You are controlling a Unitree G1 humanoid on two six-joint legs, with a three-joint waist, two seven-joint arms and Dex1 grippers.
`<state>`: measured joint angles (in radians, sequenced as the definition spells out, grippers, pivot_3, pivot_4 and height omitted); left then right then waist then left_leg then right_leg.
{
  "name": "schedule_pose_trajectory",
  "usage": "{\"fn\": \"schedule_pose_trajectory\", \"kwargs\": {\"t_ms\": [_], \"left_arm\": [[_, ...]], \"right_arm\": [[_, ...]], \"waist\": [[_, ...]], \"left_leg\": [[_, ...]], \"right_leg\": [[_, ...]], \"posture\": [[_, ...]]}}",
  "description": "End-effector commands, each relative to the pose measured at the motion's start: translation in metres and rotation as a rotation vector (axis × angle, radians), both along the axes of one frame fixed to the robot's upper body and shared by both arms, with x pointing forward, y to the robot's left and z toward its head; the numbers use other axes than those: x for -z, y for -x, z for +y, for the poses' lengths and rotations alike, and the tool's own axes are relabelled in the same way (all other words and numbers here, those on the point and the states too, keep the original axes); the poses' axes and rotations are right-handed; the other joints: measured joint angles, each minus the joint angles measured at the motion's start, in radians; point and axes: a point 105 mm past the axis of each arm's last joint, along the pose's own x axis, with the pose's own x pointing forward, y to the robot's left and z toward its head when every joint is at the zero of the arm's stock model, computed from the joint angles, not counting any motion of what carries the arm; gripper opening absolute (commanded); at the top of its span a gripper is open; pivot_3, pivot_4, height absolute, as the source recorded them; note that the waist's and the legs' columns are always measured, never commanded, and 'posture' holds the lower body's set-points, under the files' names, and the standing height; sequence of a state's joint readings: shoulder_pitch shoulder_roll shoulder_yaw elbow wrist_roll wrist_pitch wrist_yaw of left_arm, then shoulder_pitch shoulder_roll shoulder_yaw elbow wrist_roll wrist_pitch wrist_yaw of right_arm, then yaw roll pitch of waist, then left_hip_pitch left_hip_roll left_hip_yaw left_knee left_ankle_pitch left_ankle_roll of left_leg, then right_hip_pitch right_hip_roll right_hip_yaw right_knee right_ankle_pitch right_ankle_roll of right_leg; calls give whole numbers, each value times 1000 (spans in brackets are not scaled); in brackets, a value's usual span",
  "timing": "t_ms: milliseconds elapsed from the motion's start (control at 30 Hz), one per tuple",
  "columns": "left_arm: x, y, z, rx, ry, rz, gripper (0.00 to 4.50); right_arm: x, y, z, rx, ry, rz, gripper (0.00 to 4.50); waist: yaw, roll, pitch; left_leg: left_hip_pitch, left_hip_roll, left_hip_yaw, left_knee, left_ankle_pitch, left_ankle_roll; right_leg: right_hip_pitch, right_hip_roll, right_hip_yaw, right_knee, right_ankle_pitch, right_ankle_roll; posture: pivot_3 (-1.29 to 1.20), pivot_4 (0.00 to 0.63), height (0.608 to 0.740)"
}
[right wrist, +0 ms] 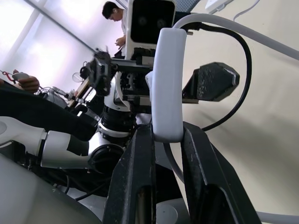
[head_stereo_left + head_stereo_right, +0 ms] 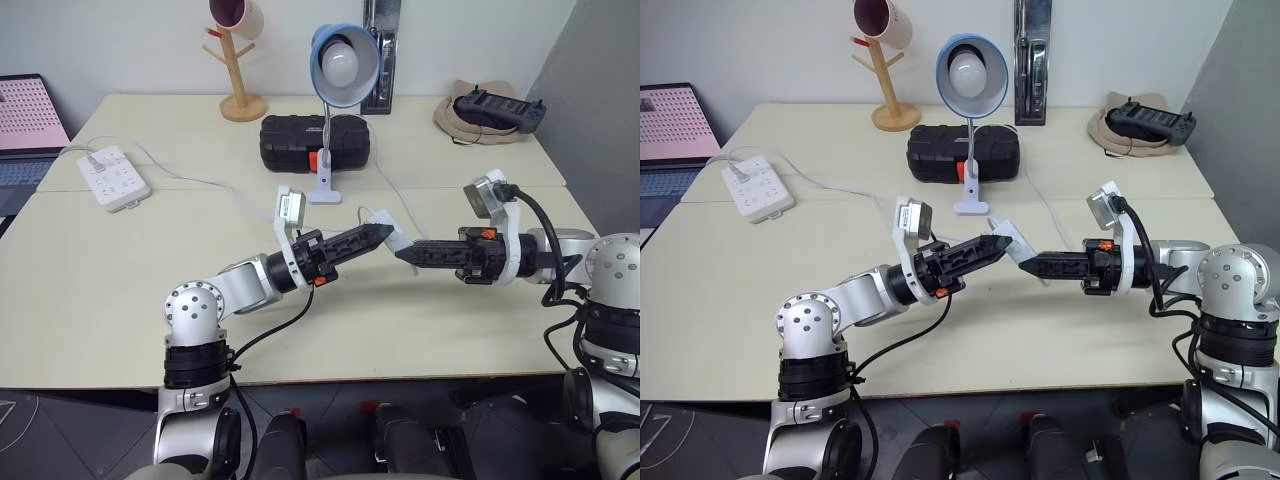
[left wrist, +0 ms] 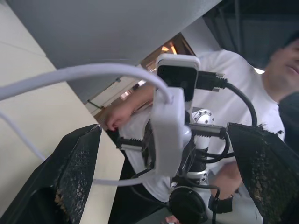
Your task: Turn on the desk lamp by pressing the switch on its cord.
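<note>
The switch (image 1: 167, 84), a small white oblong on the cord (image 3: 70, 74), is lifted off the desk (image 2: 120, 280) near its middle, in front of the lamp's clip base. The right hand (image 1: 164, 135) has its two black fingers pressed together on the switch's lower end, so the switch stands up from between them. The left hand (image 3: 163, 154) faces it from the other side with its fingers (image 3: 74, 172) spread wide apart, the switch lying in the gap between them without visible contact. From the head views the two hands meet tip to tip above the desk, the left pointing right and slightly up, the right roughly level and pointing left. The thin white cord loops from the switch across the desk. The desk lamp (image 2: 343, 62) stands behind, its blue shade and white bulb facing forward, in front of a black case (image 2: 315, 142). A white power strip (image 2: 113, 177) lies at the far left, a wooden mug tree (image 2: 240, 60) behind.
</note>
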<state>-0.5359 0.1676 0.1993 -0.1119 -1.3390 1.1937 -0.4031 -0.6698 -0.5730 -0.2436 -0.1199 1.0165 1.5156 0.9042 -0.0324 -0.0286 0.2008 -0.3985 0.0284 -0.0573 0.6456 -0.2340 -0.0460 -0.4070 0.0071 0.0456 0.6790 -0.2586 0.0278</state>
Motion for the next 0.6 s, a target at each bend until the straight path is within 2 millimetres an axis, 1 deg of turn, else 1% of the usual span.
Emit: {"fn": "schedule_pose_trajectory", "kwargs": {"t_ms": [33,100,167,200,300,433,600], "left_arm": [[-14,5,-5,30,31,-42,4500],[-14,4,-4,31,32,-42,4500],[-14,6,-4,39,25,-47,4115],[-14,6,-4,40,27,-45,4051],[-15,7,-4,48,31,-44,3360],[-14,6,-4,51,28,-43,2545],[-14,5,-4,50,35,-40,1631]], "right_arm": [[-13,5,1,-16,-26,-53,397],[-13,5,0,-13,-28,-52,397],[-13,6,-1,-7,-31,-50,397],[-14,6,-2,-5,-32,-50,397],[-15,6,-2,-1,-39,-50,397],[-16,6,-2,2,-43,-49,397],[-16,6,-2,3,-44,-48,397]], "waist": [[0,0,0],[0,0,0],[0,0,0],[0,0,0],[0,0,0],[0,0,0],[0,0,0]], "left_leg": [[0,0,0,0,0,0],[0,0,0,0,0,0],[0,0,0,0,0,0],[0,0,0,0,0,0],[0,0,0,0,0,0],[0,0,0,0,0,0],[-1,0,0,0,0,0]], "right_leg": [[0,0,0,0,0,0],[0,0,0,0,0,0],[0,0,0,-1,0,0],[0,0,0,-1,0,0],[0,0,0,-1,0,0],[0,0,0,-1,0,0],[0,0,0,-1,0,0]], "posture": [[0,150,740],[0,150,740],[0,150,740],[0,150,740],[0,150,740],[0,150,740],[0,150,740]]}}
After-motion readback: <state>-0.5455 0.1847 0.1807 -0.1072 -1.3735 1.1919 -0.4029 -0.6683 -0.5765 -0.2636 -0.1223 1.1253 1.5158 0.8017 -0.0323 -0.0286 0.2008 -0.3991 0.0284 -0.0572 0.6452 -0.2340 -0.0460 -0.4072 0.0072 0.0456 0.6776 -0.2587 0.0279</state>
